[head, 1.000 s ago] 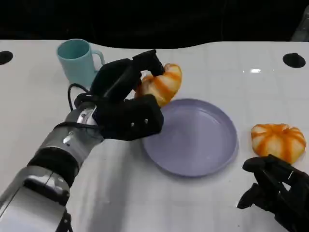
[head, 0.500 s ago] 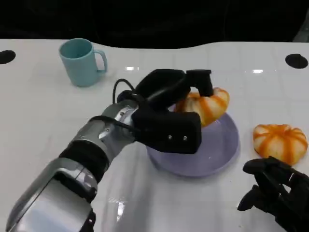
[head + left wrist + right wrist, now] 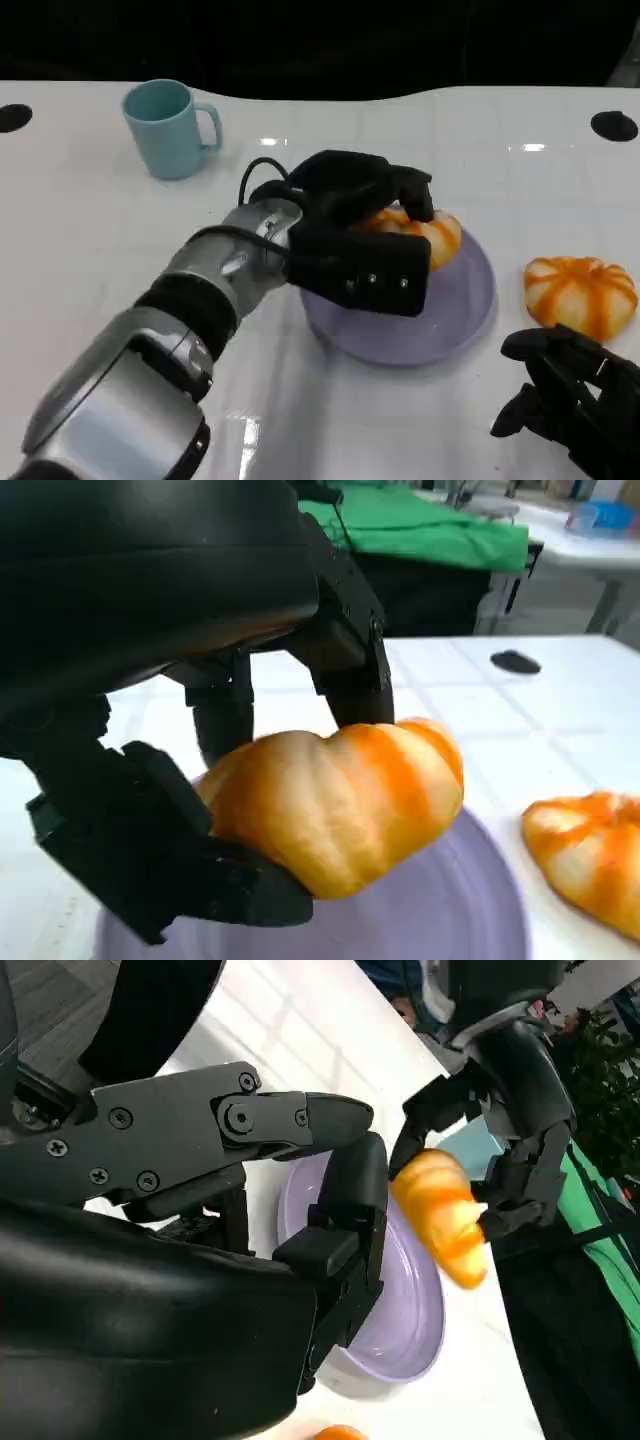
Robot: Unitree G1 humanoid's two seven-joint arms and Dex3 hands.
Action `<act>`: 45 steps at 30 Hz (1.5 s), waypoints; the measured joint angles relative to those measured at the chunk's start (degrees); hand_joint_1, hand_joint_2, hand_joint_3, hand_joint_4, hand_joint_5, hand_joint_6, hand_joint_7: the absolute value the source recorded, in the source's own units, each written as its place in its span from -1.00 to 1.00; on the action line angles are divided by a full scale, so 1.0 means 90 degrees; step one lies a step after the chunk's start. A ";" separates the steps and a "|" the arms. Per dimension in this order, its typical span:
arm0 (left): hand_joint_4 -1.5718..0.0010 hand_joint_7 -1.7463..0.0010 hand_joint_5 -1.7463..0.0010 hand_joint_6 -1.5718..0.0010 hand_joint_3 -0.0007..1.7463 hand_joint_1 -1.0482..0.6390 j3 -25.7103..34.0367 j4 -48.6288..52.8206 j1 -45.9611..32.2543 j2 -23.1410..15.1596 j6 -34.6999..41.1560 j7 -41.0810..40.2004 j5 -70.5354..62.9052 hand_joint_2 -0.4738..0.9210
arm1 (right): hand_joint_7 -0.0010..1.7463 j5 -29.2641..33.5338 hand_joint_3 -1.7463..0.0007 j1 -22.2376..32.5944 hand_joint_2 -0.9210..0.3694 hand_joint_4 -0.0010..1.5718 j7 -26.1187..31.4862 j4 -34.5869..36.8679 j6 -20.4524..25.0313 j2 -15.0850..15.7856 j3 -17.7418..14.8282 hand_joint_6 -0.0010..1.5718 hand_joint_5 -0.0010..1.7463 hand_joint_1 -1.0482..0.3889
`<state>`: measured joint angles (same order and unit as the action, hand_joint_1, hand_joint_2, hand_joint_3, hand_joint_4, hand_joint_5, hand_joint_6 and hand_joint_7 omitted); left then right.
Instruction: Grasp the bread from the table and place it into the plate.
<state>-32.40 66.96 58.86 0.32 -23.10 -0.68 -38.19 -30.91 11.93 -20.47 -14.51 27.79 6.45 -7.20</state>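
Note:
My left hand (image 3: 360, 235) grips an orange-striped bread roll (image 3: 425, 232) just above the lavender plate (image 3: 455, 315), near its far side. In the left wrist view the roll (image 3: 340, 805) is clamped between the fingers (image 3: 350, 675) over the plate (image 3: 450, 920). The right wrist view shows the left hand (image 3: 510, 1110) holding the roll (image 3: 445, 1215) above the plate (image 3: 400, 1330). A second striped roll (image 3: 580, 293) lies on the table right of the plate. My right hand (image 3: 575, 405) rests near the table's front right with nothing in it, fingers apart.
A teal mug (image 3: 168, 128) stands at the back left of the white table (image 3: 90, 240). Two dark round holes (image 3: 612, 125) mark the table's far corners. The second roll (image 3: 590, 860) sits close to the plate's rim.
My left hand has carried the roll from beside the mug rightward over the plate, then lowered it toward the plate. The right hand has stayed put.

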 measured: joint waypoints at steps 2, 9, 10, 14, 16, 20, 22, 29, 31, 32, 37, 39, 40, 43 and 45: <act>0.58 0.99 0.76 0.44 -0.53 -0.62 -0.0056 0.0001 0.0113 -0.0062 0.0090 0.0371 -0.0026 1.00 | 0.24 -0.0001 0.67 0.0000 -1.00 -0.24 0.0000 0.0000 0.0000 0.0000 -0.0002 -0.31 0.65 -0.16; 0.62 1.00 0.83 0.52 -0.47 -0.69 -0.0044 -0.0030 0.0158 -0.0175 0.0197 0.0945 0.0065 1.00 | 0.25 -0.0010 0.67 -0.0002 -1.00 -0.24 -0.0021 0.0003 -0.0002 0.0000 -0.0003 -0.31 0.65 -0.16; 0.70 1.00 0.88 0.58 -0.36 -0.79 -0.0044 -0.0043 0.0158 -0.0182 0.0203 0.0946 0.0066 1.00 | 0.26 -0.0010 0.67 -0.0002 -1.00 -0.25 -0.0021 0.0003 -0.0002 0.0000 -0.0003 -0.31 0.65 -0.16; 0.68 0.96 0.88 0.51 -0.30 -0.82 0.0054 -0.0139 0.0158 -0.0333 0.0035 0.1400 0.0221 1.00 | 0.27 -0.0024 0.66 -0.0009 -1.00 -0.25 -0.0023 0.0008 -0.0001 0.0001 -0.0006 -0.32 0.66 -0.16; 0.63 0.93 0.86 0.44 -0.30 -0.80 0.0228 -0.0213 0.0157 -0.0437 -0.0037 0.1624 0.0438 1.00 | 0.28 -0.0024 0.67 -0.0009 -1.00 -0.24 -0.0026 0.0017 -0.0002 0.0002 -0.0008 -0.31 0.66 -0.16; 0.51 0.91 0.81 0.34 -0.36 -0.74 0.0482 -0.0375 0.0153 -0.0590 -0.0128 0.1898 0.0767 1.00 | 0.28 -0.0023 0.69 -0.0012 -1.00 -0.23 -0.0027 0.0016 -0.0001 0.0001 -0.0008 -0.31 0.65 -0.16; 0.47 0.91 0.79 0.30 -0.40 -0.70 0.0593 -0.0448 0.0129 -0.0658 -0.0191 0.1960 0.0862 1.00 | 0.27 -0.0024 0.68 -0.0017 -1.00 -0.23 -0.0023 0.0012 0.0001 0.0001 -0.0008 -0.32 0.65 -0.16; 0.44 0.94 0.25 0.13 -0.62 -0.43 0.1331 -0.1120 -0.0468 -0.0847 -0.0308 0.2221 0.1856 1.00 | 0.28 -0.0031 0.69 -0.0004 -1.00 -0.24 -0.0017 -0.0016 0.0013 0.0002 -0.0016 -0.34 0.64 -0.15; 0.40 0.93 0.08 0.09 -0.62 -0.38 0.1764 -0.1414 -0.0875 -0.0837 -0.0289 0.2441 0.2474 1.00 | 0.28 -0.0037 0.69 0.0011 -1.00 -0.23 -0.0007 -0.0043 0.0015 0.0002 -0.0024 -0.34 0.63 -0.16; 0.37 0.92 -0.03 0.05 -0.58 -0.34 0.1943 -0.1609 -0.1090 -0.0832 -0.0269 0.2497 0.2765 1.00 | 0.28 -0.0036 0.70 0.0022 -1.00 -0.23 -0.0006 -0.0057 0.0015 0.0002 -0.0025 -0.34 0.63 -0.17; 0.33 0.89 -0.14 0.00 -0.50 -0.40 0.2922 -0.2911 -0.2427 -0.0563 0.0477 0.3044 0.4522 1.00 | 0.29 -0.0044 0.67 0.0027 -1.00 -0.24 -0.0008 -0.0076 0.0013 -0.0001 -0.0025 -0.35 0.63 -0.15; 0.28 0.86 -0.18 -0.05 -0.52 -0.43 0.3223 -0.3599 -0.2933 -0.0477 0.1348 0.3382 0.5327 1.00 | 0.29 -0.0064 0.66 0.0032 -1.00 -0.25 -0.0007 -0.0089 0.0013 -0.0002 -0.0029 -0.35 0.63 -0.16; 0.27 0.85 -0.19 -0.07 -0.53 -0.44 0.3360 -0.3928 -0.3148 -0.0444 0.1782 0.3516 0.5701 1.00 | 0.30 -0.0069 0.66 0.0037 -1.00 -0.25 -0.0007 -0.0096 0.0014 -0.0003 -0.0028 -0.35 0.63 -0.16; 0.24 0.76 -0.35 -0.10 -0.51 -0.46 0.3703 -0.4744 -0.3667 -0.0329 0.2898 0.3691 0.6637 1.00 | 0.30 -0.0071 0.67 0.0050 -1.00 -0.25 -0.0004 -0.0107 0.0013 -0.0001 -0.0031 -0.35 0.64 -0.16; 0.25 0.37 -0.50 0.05 -0.49 -0.47 0.3913 -0.5337 -0.3957 -0.0303 0.3680 0.3679 0.7184 1.00 | 0.30 -0.0070 0.68 0.0043 -1.00 -0.25 -0.0005 -0.0107 0.0007 0.0000 -0.0029 -0.34 0.65 -0.16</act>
<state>2.82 18.93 23.24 -2.41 10.02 32.43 26.47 -31.54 12.32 -20.52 -15.47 27.86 6.45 -7.46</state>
